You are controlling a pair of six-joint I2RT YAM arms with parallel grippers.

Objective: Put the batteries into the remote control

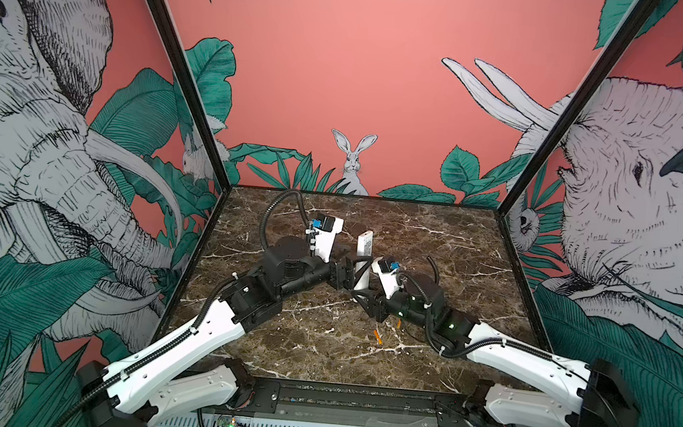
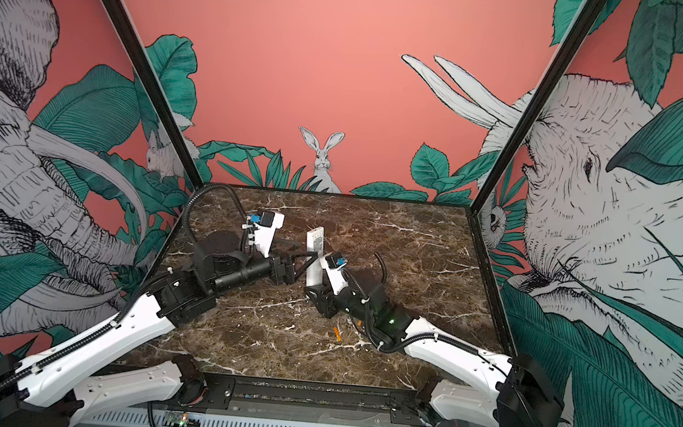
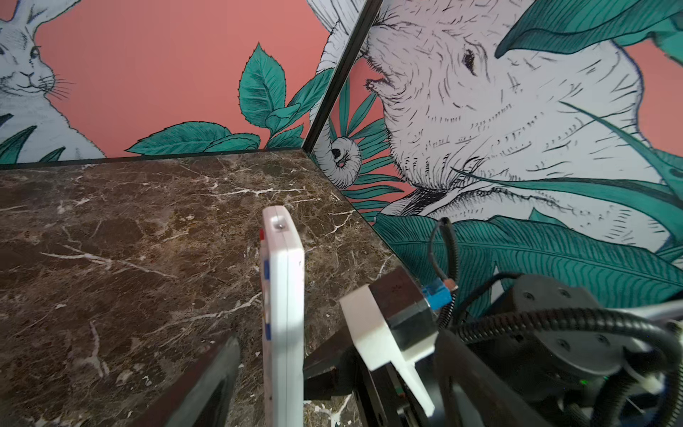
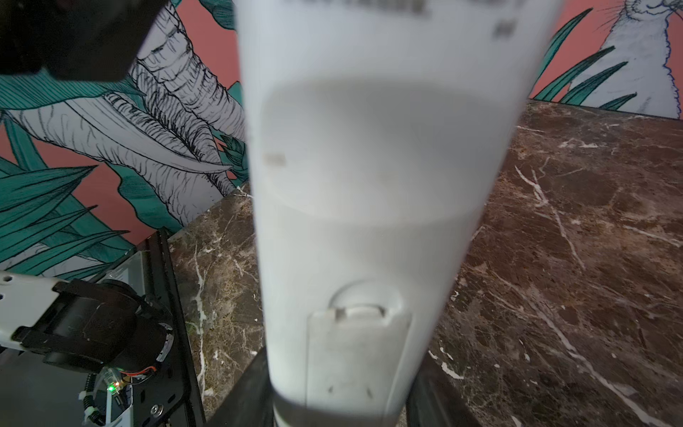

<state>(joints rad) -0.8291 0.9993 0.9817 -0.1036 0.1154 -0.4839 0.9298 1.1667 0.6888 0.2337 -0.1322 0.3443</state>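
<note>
Guessing the step in hand is getting the back cover off, since nothing goes in until that's open. So the right gripper (image 1: 361,294) is clamped on the bottom end of the remote control (image 1: 366,248), holding it tilted up off the marble table (image 1: 321,346). The left gripper (image 3: 271,356) straddles the remote's middle with its jaws wide. One finger looks to be touching an edge and there's a gap on the other side, so no real grip.

I'd close the left squarely on the long edges, above the cover (image 4: 356,355), before the right lets go, or the remote probably tips.

The battery compartment is shut with the cover on, so I can't see inside. Both batteries (image 1: 378,337) lie loose on the table, on the near side of the remote.
</note>
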